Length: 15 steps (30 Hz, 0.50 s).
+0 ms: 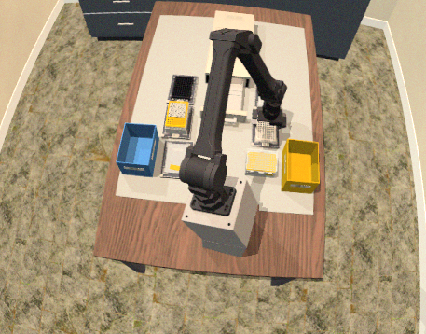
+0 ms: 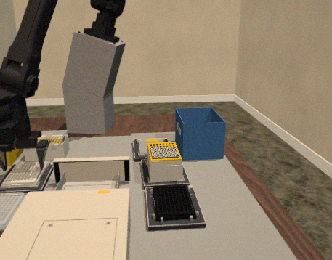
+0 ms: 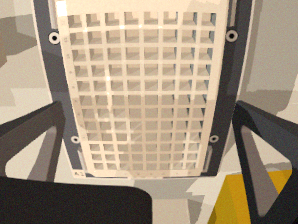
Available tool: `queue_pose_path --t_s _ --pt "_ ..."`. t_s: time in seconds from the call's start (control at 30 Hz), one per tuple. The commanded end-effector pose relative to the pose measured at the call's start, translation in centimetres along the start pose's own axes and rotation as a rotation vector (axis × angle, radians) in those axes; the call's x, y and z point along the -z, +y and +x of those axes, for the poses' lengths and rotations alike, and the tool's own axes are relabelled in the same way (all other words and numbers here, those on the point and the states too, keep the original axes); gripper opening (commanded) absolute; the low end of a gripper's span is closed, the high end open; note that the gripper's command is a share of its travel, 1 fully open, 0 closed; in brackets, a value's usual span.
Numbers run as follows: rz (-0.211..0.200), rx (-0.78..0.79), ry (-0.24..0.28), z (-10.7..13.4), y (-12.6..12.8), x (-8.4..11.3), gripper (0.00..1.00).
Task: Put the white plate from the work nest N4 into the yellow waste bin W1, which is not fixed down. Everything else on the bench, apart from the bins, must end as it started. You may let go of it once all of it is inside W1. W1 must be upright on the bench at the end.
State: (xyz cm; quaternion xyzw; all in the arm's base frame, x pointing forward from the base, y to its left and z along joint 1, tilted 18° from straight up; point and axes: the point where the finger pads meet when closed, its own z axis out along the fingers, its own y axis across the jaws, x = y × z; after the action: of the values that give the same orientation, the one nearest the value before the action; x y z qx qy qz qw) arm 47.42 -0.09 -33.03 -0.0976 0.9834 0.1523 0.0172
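The white well plate [image 1: 266,133] [image 2: 23,173] [image 3: 140,83] lies flat in its dark nest [image 2: 48,176] [image 3: 40,10] on the right side of the bench. My gripper [image 1: 268,122] [image 2: 19,164] [image 3: 148,110] is open and hangs low over the plate. One finger stands on each side of the plate, and I cannot tell whether they touch it. The yellow waste bin [image 1: 300,165] [image 2: 7,157] [image 3: 233,219] stands upright just in front and to the right of the plate, near the bench's right edge.
A box of yellow pipette tips stands beside the yellow bin. A blue bin [image 1: 138,149] [image 2: 200,132], a yellow-topped box [image 1: 177,116] [image 2: 163,160] and a black plate [image 1: 183,86] [image 2: 173,203] stand on the left. A cream instrument [image 1: 233,20] [image 2: 65,225] is at the back.
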Motion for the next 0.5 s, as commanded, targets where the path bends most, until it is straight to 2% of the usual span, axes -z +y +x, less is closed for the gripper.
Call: queue_pose_path --t_s 0.0,0.47 --pt "-0.001 0.013 -0.009 -0.9 0.5 -1.4 1.00" --pt "-0.003 0.015 -0.002 -0.7 0.6 -2.6 1.00"
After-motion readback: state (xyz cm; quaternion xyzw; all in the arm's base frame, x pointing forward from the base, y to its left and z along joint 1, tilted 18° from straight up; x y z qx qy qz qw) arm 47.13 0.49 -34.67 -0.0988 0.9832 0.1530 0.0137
